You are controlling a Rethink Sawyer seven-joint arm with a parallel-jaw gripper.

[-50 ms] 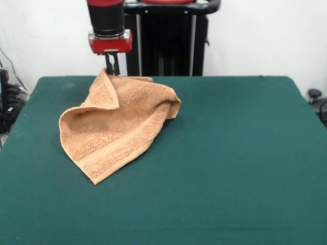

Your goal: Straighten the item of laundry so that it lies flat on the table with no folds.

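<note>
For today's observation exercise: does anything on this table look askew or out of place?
Yes. The towel lies crumpled at the left of the table, not flat: its far corner is pulled up into a peak at the gripper, and its right edge is folded over. Nothing looks spilled or damaged.

— Behind? White wall [265, 35], plain.
— At left edge? Dark gear [4, 84] with cables [13, 94], partly cut off.
— At right edge? Small black object [316, 96], too cropped to identify.
</note>
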